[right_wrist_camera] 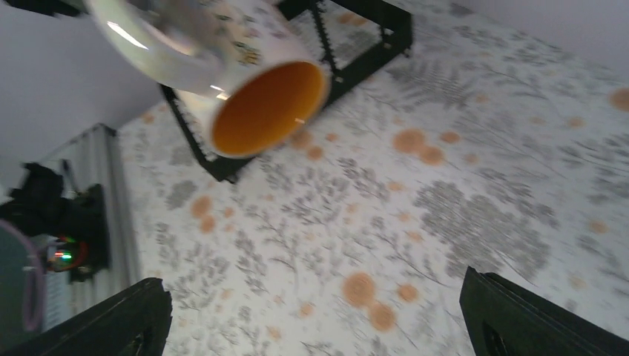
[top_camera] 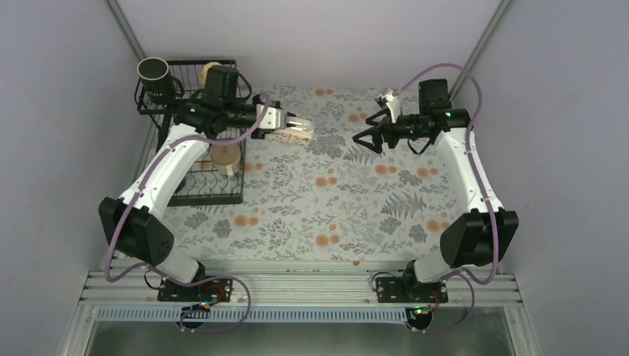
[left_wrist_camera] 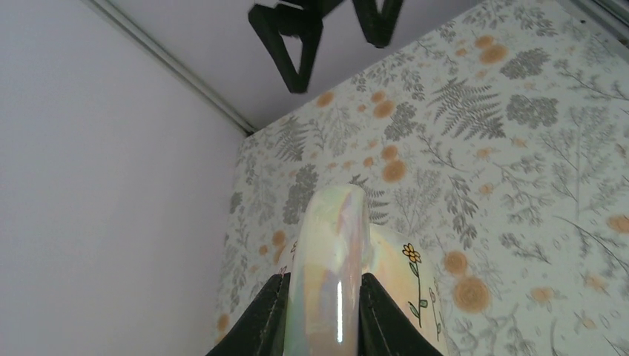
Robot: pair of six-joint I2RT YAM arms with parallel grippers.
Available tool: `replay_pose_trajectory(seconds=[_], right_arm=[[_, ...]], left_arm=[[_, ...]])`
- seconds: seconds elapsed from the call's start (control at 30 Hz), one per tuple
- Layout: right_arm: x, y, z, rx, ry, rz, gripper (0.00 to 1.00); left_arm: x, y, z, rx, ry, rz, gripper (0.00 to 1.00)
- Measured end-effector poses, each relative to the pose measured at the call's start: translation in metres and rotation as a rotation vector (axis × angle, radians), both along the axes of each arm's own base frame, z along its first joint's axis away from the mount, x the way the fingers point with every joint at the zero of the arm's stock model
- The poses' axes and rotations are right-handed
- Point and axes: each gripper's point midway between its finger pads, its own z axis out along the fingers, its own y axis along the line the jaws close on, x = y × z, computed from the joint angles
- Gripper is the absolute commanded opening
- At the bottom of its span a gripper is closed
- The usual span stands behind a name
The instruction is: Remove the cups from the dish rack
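The cup with orange inside (left_wrist_camera: 330, 252) was clamped by its handle in the left gripper (left_wrist_camera: 324, 317). The right gripper (top_camera: 369, 139) was spread apart.

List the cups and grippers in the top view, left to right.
black mug → cream mug → held cup → right gripper. Left out: left gripper, which overlaps the held cup, and rack, which spans both mugs.

Floral-print tabletop (top_camera: 311, 211); plain pale grey walls (top_camera: 59, 111) on three sides; metal rail (top_camera: 297, 287) in front
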Motion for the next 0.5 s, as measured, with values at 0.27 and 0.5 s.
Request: replay_pose_trajectory(seconds=[0.27,0.5], right_arm=[[-0.016,0.031,0.001,0.197,0.052,0.171,1.00],[-0.005,0.049,-0.010,0.257,0.104,0.238,1.00]], left_arm=[[0.029,-0.040,-0.002,-0.074,-0.019,0.010,0.02],[0.049,-0.060,0.002,-0.114,0.002,0.013,0.02]])
